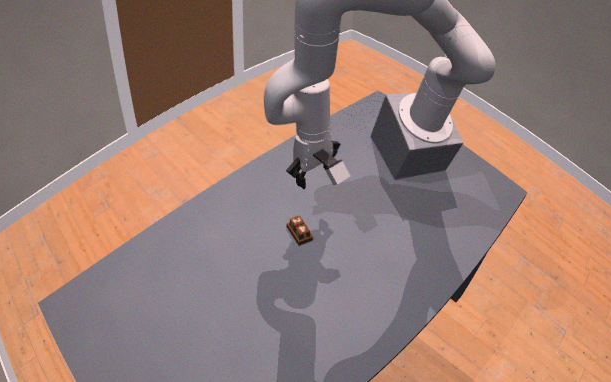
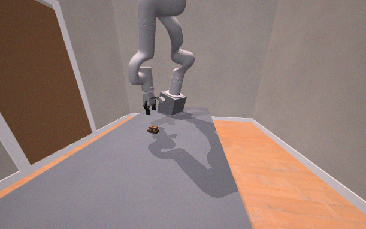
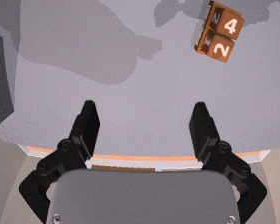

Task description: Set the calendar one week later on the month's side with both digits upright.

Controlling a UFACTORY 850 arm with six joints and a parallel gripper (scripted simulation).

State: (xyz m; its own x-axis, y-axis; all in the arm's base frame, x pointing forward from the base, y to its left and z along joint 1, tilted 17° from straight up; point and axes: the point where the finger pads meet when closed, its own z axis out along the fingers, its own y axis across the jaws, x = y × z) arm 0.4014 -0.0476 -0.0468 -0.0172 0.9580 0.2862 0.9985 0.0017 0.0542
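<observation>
Tool off target: calendar lies at 1 o'clock in the wrist view, well apart.

Near to far in the wrist view: the tool (image 3: pixel 143 129) hangs above the grey counter (image 1: pixel 176 300), fingers spread fully apart, nothing between them. Beyond, the wooden calendar tray (image 3: pixel 219 31) stands flat on the counter, both cubes side by side, tops reading 4 (image 3: pixel 231 27) and 2 (image 3: pixel 221 48). Its long axis runs skewed to the finger line; judged, approach needs translation and wrist rotation.

calendar (image 3: pixel 219 31): orange-brown, white digits | table (image 1: pixel 176 280): grey | floor (image 1: pixel 556 280): orange wood planks
</observation>
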